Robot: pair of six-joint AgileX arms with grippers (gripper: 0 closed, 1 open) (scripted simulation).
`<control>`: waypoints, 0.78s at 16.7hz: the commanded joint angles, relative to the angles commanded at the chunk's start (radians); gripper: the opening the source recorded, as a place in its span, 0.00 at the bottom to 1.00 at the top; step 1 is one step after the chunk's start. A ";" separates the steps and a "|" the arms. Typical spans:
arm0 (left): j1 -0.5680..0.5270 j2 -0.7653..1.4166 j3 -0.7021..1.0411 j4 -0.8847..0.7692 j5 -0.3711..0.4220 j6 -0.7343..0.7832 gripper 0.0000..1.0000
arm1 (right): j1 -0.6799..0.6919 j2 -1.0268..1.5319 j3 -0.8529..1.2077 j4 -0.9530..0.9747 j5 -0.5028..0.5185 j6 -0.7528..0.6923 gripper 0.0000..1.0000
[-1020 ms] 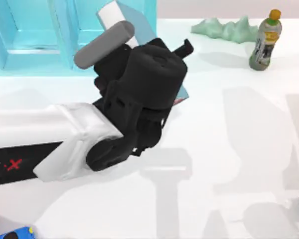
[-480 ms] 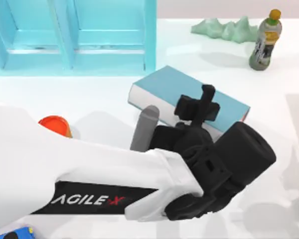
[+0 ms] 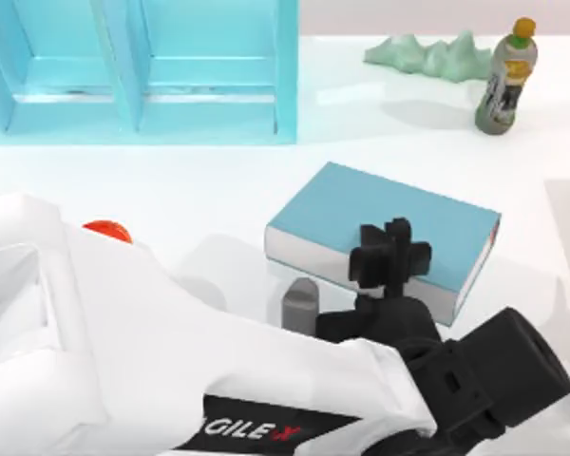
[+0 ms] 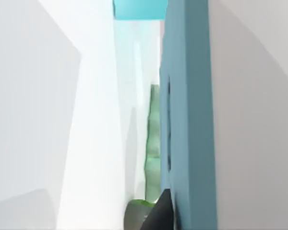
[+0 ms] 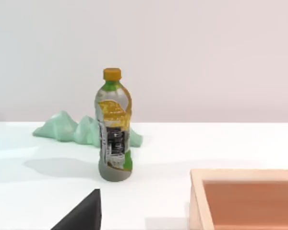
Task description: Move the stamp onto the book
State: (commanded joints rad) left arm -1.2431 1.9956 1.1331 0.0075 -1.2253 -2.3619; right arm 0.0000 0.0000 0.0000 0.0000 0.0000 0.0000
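Since half a second ago the left arm has swung farther toward the near edge of the top view, uncovering more of the book (image 3: 385, 223), which itself sits a little farther right and lower than before. From above, the white arm with a black lettered band sweeps in from the left, ending in black wrist housings; the left hand (image 3: 391, 258) reaches up over the book's near long edge. Whether its fingers are apart or together cannot be told. The book is a flat teal hardcover with white page edges, lying at a slant on the white surface (image 3: 209, 185). A light blue shelf unit (image 3: 142, 71) stands behind, a ridged mint-green lump (image 3: 427, 54) and a labelled bottle (image 3: 506, 78) far right. An orange-red rounded top (image 3: 105, 230) peeks out beside the arm.

The left wrist view looks along the book's teal cover (image 4: 189, 120), smooth and matte.

The right wrist view shows the bottle (image 5: 114, 132) upright, the green lump (image 5: 74, 129) behind, and a tan box rim (image 5: 197, 196).
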 joint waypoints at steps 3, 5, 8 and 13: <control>-0.001 0.001 0.001 -0.001 -0.002 -0.005 0.00 | 0.000 0.000 0.000 0.000 0.000 0.000 1.00; 0.004 0.000 -0.007 -0.001 0.004 -0.003 0.00 | 0.000 0.000 0.000 0.000 0.000 0.000 1.00; -0.006 -0.002 -0.002 -0.021 -0.004 -0.021 0.00 | 0.000 0.000 0.000 0.000 0.000 0.000 1.00; -0.009 0.000 -0.002 -0.035 -0.006 -0.033 0.00 | 0.000 0.000 0.000 0.000 0.000 0.000 1.00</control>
State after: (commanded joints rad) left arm -1.2520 1.9956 1.1306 -0.0272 -1.2310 -2.3944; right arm 0.0000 0.0000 0.0000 0.0000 0.0000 0.0000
